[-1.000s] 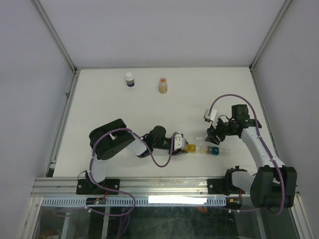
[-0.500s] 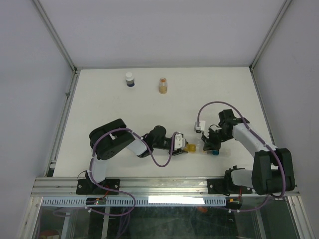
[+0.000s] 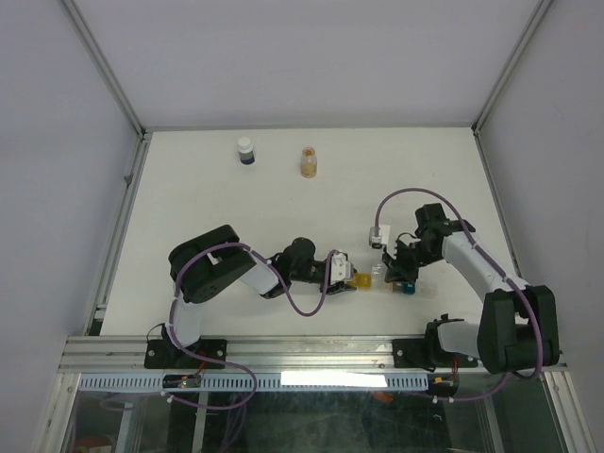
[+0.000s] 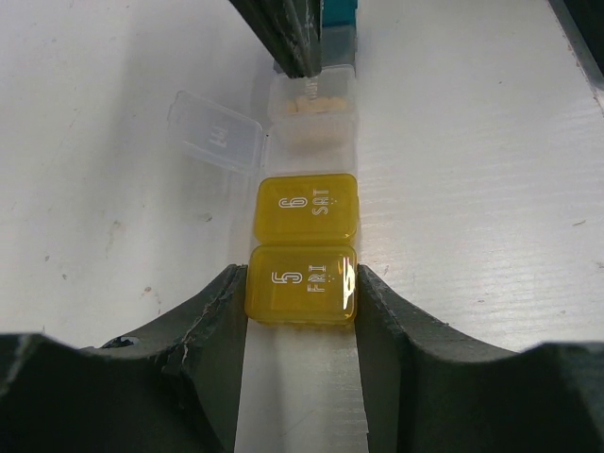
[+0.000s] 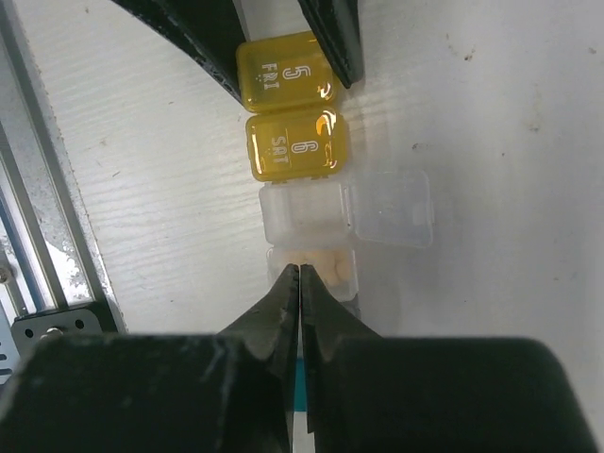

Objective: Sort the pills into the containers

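Your left gripper clamps the yellow end of the containers. Pale tan pills lie in a clear compartment at your right gripper, which is pinched closed.

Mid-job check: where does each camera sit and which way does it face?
Top external: above and behind the bases, looking down on the table; left arm and right arm show.
Left wrist: behind the left gripper, looking along the containers toward the right gripper; its jaws clamp the FRI cell.
Right wrist: above the right gripper, facing back along the strip; its jaws shut by the pills.
Shared: both wrist views show yellow FRI and SAT cells.
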`<act>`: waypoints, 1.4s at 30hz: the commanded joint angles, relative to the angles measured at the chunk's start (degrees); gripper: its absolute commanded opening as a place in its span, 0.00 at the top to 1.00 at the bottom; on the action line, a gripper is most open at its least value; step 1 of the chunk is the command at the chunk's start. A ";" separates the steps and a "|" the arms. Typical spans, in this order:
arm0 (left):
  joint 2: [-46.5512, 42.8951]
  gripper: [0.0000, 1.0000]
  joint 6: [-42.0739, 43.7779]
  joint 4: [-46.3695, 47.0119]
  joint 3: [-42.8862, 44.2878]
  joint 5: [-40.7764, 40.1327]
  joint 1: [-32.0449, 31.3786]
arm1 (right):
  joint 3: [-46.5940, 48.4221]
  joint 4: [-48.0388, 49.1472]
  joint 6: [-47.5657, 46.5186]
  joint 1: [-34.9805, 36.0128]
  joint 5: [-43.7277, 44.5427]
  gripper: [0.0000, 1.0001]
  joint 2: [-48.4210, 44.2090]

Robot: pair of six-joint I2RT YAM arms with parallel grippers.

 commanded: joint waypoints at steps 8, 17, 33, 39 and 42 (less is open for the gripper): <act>-0.31 0.89 0.75 -2.63 0.18 0.70 -0.42 | -1.75 2.09 -0.29 0.05 5.98 0.96 2.85; -0.33 0.83 0.54 -2.01 0.12 0.01 -0.42 | 3.90 -5.21 -3.02 -2.49 -1.77 0.90 1.18; -17.57 0.01 -9.06 -3.48 -4.55 -7.88 -0.33 | 19.63 -10.87 7.66 -4.42 -16.12 0.59 -9.95; -31.01 0.01 -25.79 -19.28 -0.85 -10.94 4.93 | 19.04 6.40 28.95 -4.40 -21.34 0.46 -15.56; -35.60 0.01 -33.46 -24.76 0.89 -9.75 10.86 | 17.41 10.65 32.53 -6.10 -24.75 0.44 -16.79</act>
